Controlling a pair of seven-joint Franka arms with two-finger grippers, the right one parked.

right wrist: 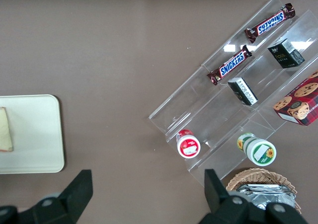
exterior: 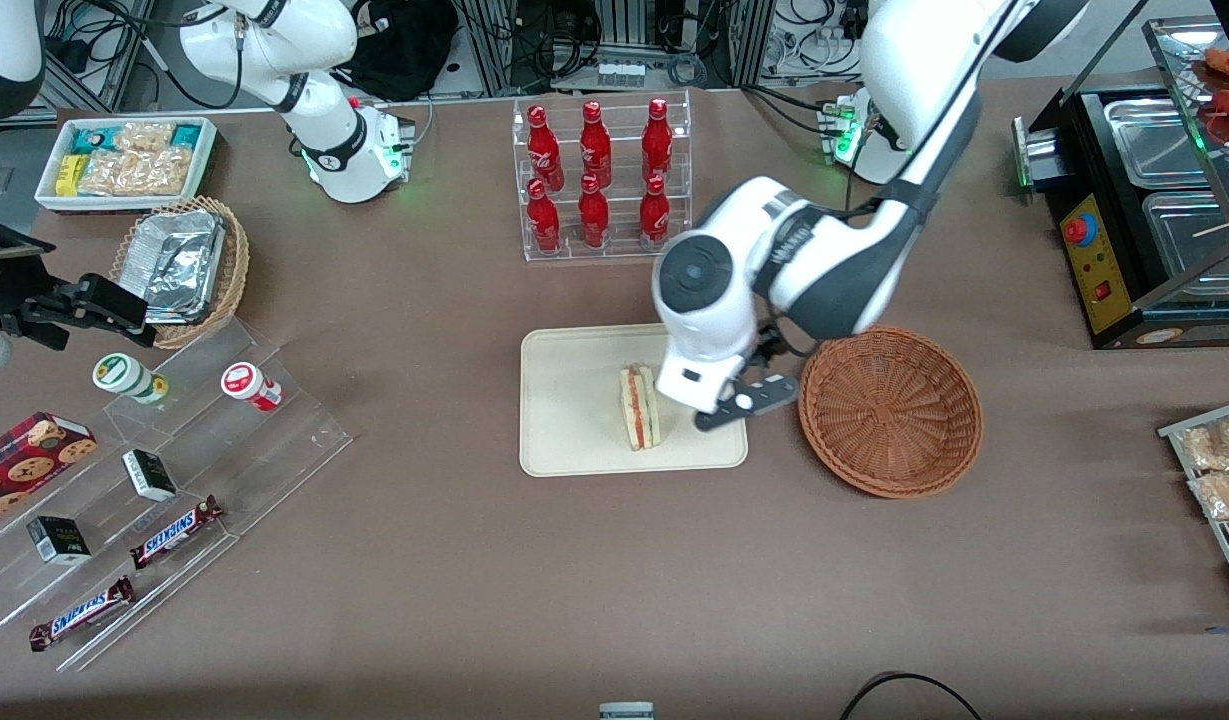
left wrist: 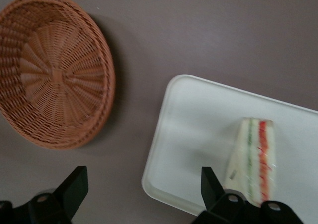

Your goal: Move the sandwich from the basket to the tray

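Sandwich (exterior: 639,407) lies on the cream tray (exterior: 574,400), near the tray's middle, with its red, yellow and green layers showing along the side that faces up. From the front, the working arm's white wrist hangs over the end of the tray nearest the basket, and the gripper (exterior: 739,402) sits just beside the sandwich, over the tray's rim and the strip of table between tray and basket. The wrist body hides much of the fingers from this side, so the front view alone would not settle how they stand.

The working arm's wrist camera does settle it: the two black fingers (left wrist: 214,186) are spread wide apart with nothing between them. It also shows the sandwich (left wrist: 252,159) resting flat on the tray (left wrist: 194,129), close by one fingertip but not held, and the reddish-brown basket (left wrist: 52,70) with only its bare woven bottom, lying near the tray without touching it.

The parked arm's camera catches only a sliver of the sandwich (right wrist: 5,130) at the cut-off end of the tray (right wrist: 37,134). What it gives instead is a close look at the clear stepped display stand (right wrist: 238,95) with its Snickers bars (right wrist: 233,65), which the front view shows far off toward the parked arm's end of the table. Only the front view takes in the rack of red bottles (exterior: 599,175), which stands farther from the camera than the tray.
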